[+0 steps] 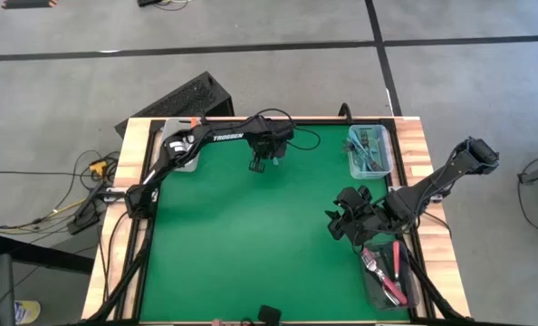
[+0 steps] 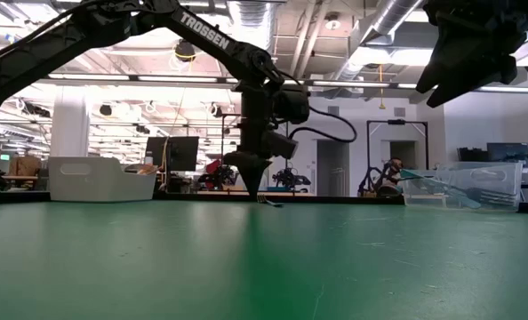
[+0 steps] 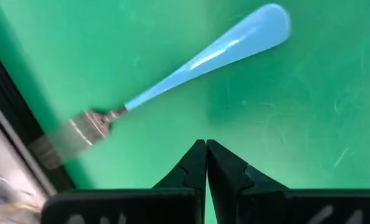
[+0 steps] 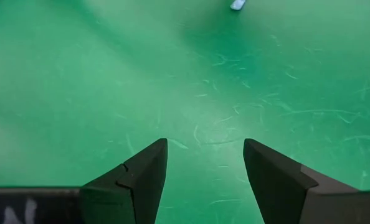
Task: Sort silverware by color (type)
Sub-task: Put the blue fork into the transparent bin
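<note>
Left gripper (image 3: pixel 205 146) is seen pressed shut on nothing, poised at the mat's far edge. The light-blue fork (image 3: pixel 191 65) lies flat just ahead of the tips, untouched, its long axis crossing the jaw line obliquely (tines toward the mat's border). Right gripper (image 4: pixel 205 163) is held spread wide, empty, well apart near the bins.

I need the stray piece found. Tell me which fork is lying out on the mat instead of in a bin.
The light-blue-handled fork by the left claw; the others sit in the clear bin and dark bin.
</note>
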